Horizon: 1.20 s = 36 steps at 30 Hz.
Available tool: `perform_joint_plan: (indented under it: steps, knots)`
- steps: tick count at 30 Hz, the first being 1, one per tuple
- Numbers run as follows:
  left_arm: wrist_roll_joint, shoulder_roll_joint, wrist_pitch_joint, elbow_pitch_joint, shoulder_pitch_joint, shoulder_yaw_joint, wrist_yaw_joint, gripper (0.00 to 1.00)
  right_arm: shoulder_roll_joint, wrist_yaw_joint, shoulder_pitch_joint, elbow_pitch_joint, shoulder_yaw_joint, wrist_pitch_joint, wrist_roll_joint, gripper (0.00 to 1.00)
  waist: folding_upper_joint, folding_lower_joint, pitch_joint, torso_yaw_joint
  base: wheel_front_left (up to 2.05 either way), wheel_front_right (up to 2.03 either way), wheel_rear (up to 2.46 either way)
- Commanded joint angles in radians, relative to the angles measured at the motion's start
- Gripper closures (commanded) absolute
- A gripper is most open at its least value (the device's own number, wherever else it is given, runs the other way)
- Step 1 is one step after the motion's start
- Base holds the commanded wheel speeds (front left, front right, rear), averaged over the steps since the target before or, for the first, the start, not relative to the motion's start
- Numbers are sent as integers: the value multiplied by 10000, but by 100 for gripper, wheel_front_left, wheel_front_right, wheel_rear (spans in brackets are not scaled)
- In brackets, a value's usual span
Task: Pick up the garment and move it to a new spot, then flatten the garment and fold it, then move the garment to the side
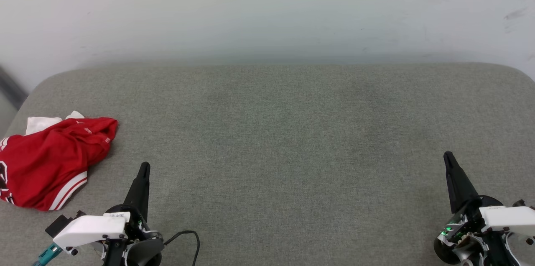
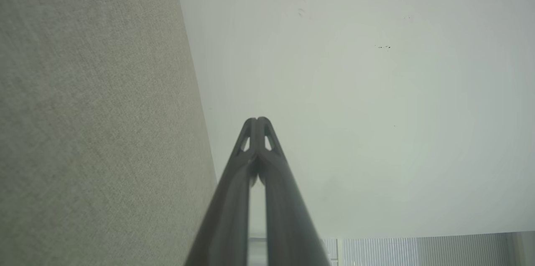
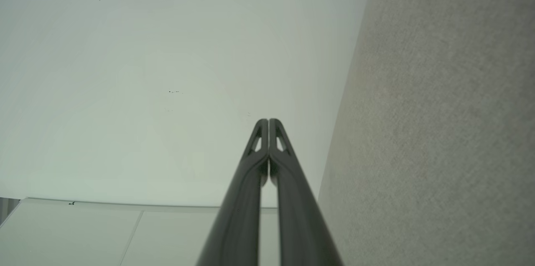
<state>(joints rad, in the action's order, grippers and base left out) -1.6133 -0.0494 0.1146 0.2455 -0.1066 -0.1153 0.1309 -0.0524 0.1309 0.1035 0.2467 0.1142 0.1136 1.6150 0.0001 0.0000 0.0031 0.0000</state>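
Observation:
The garment (image 1: 50, 161), a red jersey with white striped trim, lies crumpled at the left edge of the grey cloth-covered table (image 1: 276, 140) in the head view. My left gripper (image 1: 144, 166) hovers just to the right of it, shut and empty. In the left wrist view its fingertips (image 2: 258, 120) press together against the pale wall. My right gripper (image 1: 448, 155) rests at the lower right, far from the jersey, also shut with nothing held; in the right wrist view its fingers (image 3: 267, 121) touch tip to tip.
A pale wall (image 1: 267, 11) rises behind the table's far edge. A black cable (image 1: 190, 236) loops by my left wrist. The table's rounded corners fall away at the left and right.

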Motion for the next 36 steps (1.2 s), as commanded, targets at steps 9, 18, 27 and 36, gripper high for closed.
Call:
perform_joint_plan:
  steps: [9,18,27,36]
  knots:
    - [5,10,18,1,-53,-6,31,100,37,-3,111,9,-4,-9,-44,100,-1,0,0,0,0,0,0]
    - [5,10,18,1,-53,-5,31,100,37,-3,111,9,-4,-9,-44,100,-1,0,0,0,0,0,0]
    - [31,15,-197,-13,119,272,-4,0,5,-2,-236,-47,-149,-239,-96,0,-1,0,-4,-3,0,0,0]
    - [494,-61,-700,-490,138,704,-3,0,-61,-2,-384,-455,-410,-695,-715,0,-1,0,-41,-2,0,0,0]
